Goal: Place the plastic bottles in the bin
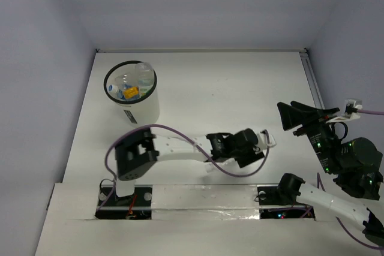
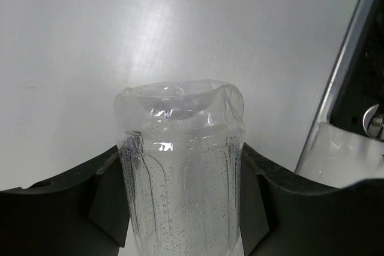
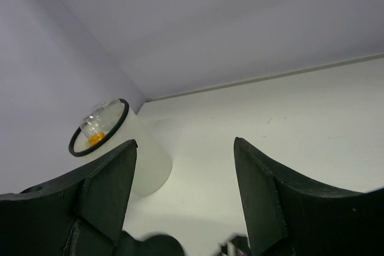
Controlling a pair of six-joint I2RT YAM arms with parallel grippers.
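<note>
left gripper [image 2: 183, 226]: clamped across the body of a clear plastic bottle [image 2: 180, 166], judged held for carrying | bin [image 1: 144, 107]: stood far-left, well apart from the held bottle, other bottles [image 1: 129, 85] seen inside | right gripper [image 3: 186, 196]: jaws apart, nothing held, parked at the right, judged idle
</note>
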